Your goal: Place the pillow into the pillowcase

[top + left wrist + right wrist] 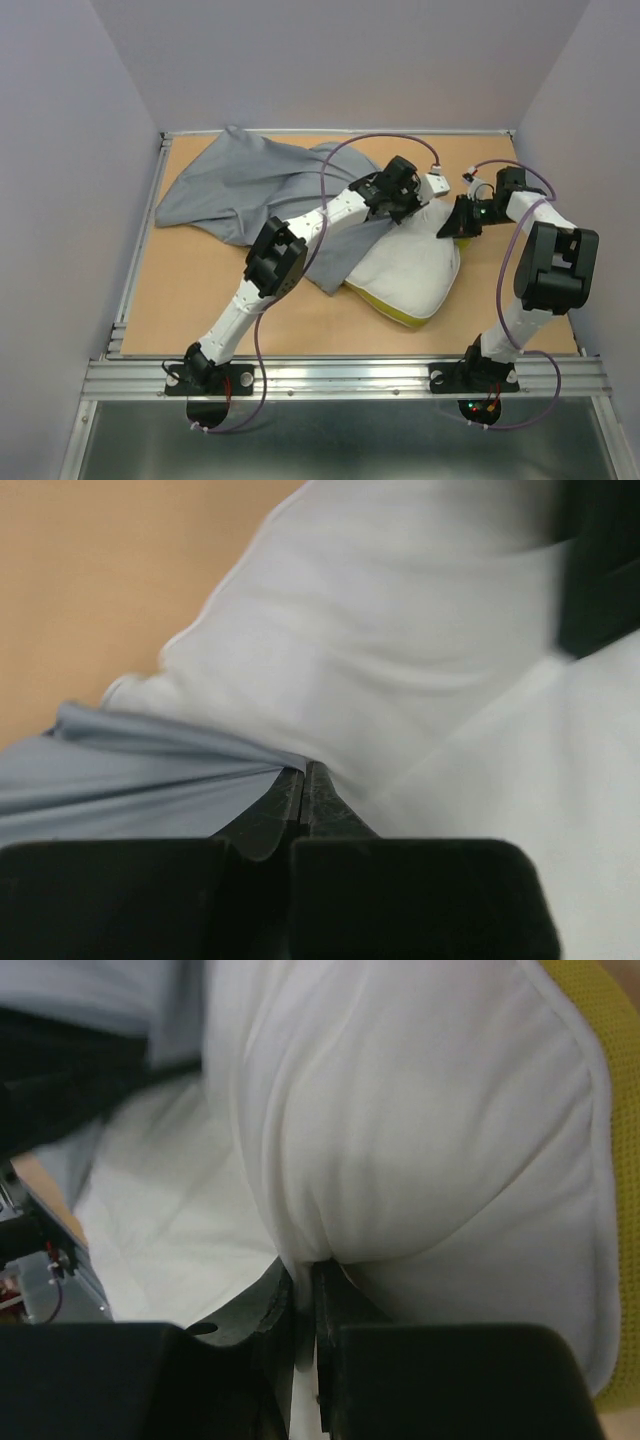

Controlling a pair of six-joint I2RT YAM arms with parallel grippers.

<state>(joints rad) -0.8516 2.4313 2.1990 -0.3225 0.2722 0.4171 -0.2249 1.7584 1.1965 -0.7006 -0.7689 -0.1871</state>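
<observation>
On the table (190,300), left gripper (303,780) seems pinched onto the pillowcase (120,780) edge, right gripper (306,1280) clamped on the pillow (420,1140).

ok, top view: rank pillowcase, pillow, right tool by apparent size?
1. pillowcase: largest visible spread, even partly covered.
2. pillow: clearly smaller patch showing.
3. right tool: smallest by far.

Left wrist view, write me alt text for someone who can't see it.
The left pincer, shut, pinches a taut fold of the grey pillowcase where it meets the white pillow, which fills most of the frame. Tan table shows at upper left.
</observation>
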